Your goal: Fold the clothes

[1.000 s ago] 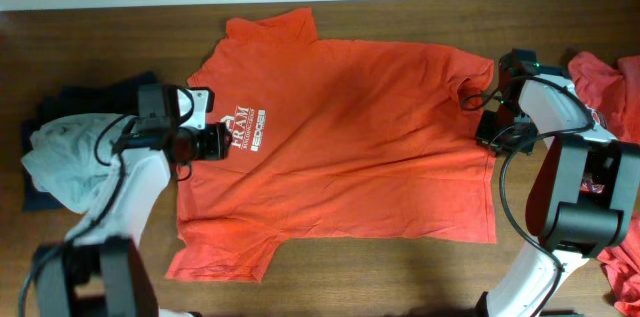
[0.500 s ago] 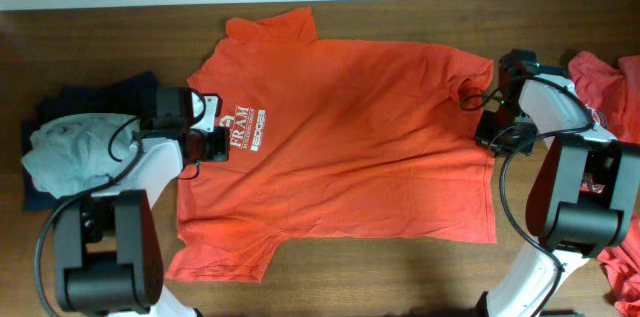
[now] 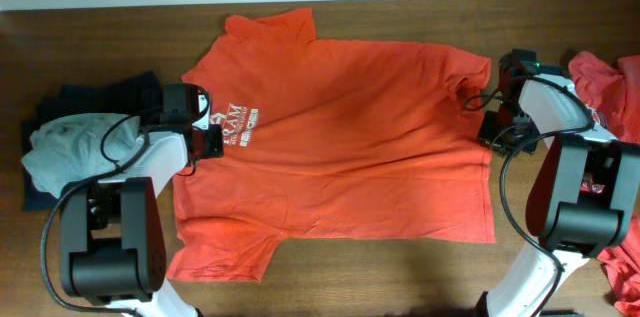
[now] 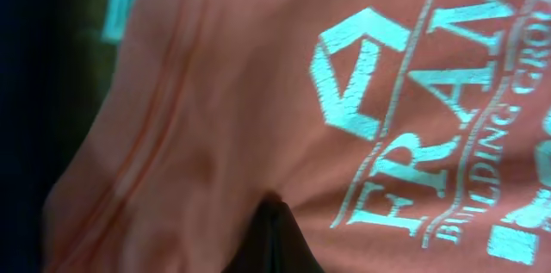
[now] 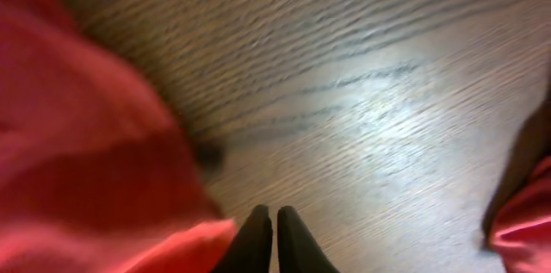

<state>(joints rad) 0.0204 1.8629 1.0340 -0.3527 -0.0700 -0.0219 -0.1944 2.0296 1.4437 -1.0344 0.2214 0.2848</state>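
The orange-red T-shirt [image 3: 350, 137] lies spread flat across the wooden table [image 3: 100, 47], with the left gripper [image 4: 271, 237] pinching a pucker of its cloth beside the white lettering [image 4: 430, 161] and the right gripper [image 5: 275, 234] showing 2 fingers pressed together at the hem's edge over bare wood.

Overhead: hangs high above, looks straight down, takes in the whole table [image 3: 400, 277] and the spread orange-red T-shirt [image 3: 350, 147] from end to end. Left wrist: sits very close over the shirt's white lettering [image 4: 413, 135], also seen from overhead. Right wrist: looks down, close, at bare table beside the shirt's hem corner, shared with overhead's right side.
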